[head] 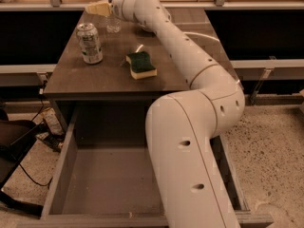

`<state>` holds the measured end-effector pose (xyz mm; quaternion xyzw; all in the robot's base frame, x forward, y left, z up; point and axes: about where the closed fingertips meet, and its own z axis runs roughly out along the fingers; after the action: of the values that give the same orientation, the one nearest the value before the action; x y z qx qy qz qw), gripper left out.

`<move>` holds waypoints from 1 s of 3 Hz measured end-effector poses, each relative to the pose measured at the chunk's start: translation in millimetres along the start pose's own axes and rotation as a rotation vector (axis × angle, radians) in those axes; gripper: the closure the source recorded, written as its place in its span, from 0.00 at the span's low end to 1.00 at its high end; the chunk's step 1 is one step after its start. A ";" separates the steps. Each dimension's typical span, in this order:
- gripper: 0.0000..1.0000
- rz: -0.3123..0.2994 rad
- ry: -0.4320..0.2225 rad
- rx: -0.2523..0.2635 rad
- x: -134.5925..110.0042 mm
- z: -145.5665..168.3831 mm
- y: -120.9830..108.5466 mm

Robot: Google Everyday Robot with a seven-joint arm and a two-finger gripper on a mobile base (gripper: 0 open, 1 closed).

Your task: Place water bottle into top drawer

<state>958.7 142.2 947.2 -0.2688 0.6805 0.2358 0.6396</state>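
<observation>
The water bottle (113,24) is small and clear and stands at the back of the table, behind my gripper and wrist, which hide its middle. My gripper (97,7) is beige. It reaches out at the table's far left back edge, in front of the bottle. Whether it touches the bottle does not show. The top drawer (109,184) is pulled open below the table's front edge. Its flat grey bottom is bare, and my arm covers its right part.
A silver-green soda can (89,42) stands on the brown table (80,77) at the left. A green and yellow sponge (141,64) lies mid-table. My arm spans the table's right side. Cables and a dark object (19,141) lie on the floor at the left.
</observation>
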 end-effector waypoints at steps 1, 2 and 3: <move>0.00 0.001 -0.017 -0.007 2.6 6.1 1.2; 0.00 0.004 -0.033 -0.011 5.1 11.6 2.0; 0.16 0.012 -0.040 -0.006 8.0 15.1 0.9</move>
<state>969.0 152.4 938.0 -0.2618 0.6683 0.2470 0.6510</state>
